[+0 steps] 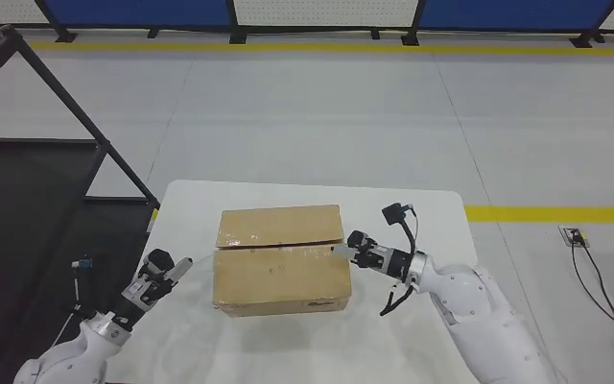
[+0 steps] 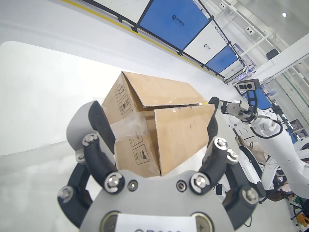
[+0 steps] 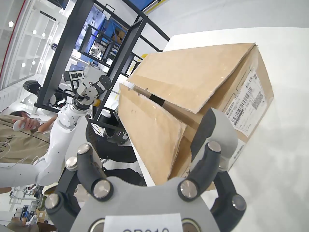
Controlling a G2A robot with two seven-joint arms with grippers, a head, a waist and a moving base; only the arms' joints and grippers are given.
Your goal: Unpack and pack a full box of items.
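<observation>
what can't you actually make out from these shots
- Contents of the cardboard box: the top flaps cover them in all three views, with just a thin dark gap between them.
- Whether the right tool touches the box: too small to tell in the top view, and in the right wrist view one finger hides part of the box.
- Near edge of the table: cut off by the top view's lower border.

The hall around my counter
I work at a white counter (image 1: 192, 221) on pale grey floor (image 1: 384, 115) crossed by a yellow line (image 1: 288, 46); blue panels (image 2: 164, 8) close the far side, and a black rack (image 3: 71, 32) stands alongside.
</observation>
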